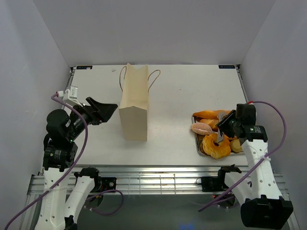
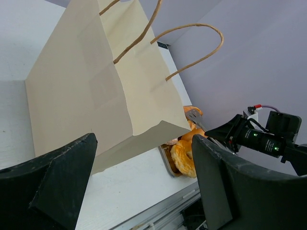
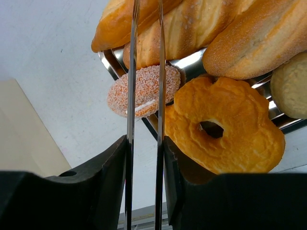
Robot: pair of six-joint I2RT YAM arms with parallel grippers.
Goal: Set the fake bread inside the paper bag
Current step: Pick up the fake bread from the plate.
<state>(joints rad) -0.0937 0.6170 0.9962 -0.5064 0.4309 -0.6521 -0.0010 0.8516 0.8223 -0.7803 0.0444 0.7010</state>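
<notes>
While the fake bread (image 1: 214, 136) lies heaped in the tray (image 1: 198, 145) at middle right and the paper bag (image 1: 133, 108) stands upright left of centre on the worktop (image 1: 177, 93), I see my right pincer (image 3: 145, 153) clamped on metal tongs (image 3: 130, 120) and my left pincer (image 1: 109, 112) gaping wide, empty.

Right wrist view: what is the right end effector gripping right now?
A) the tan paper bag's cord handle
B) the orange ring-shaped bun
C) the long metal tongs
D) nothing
C: the two thin blades of the long metal tongs run up from between the fingers of the right end effector, crossing over the pinkish sugared oblong bun at the edge of the shallow silver tray.
</notes>
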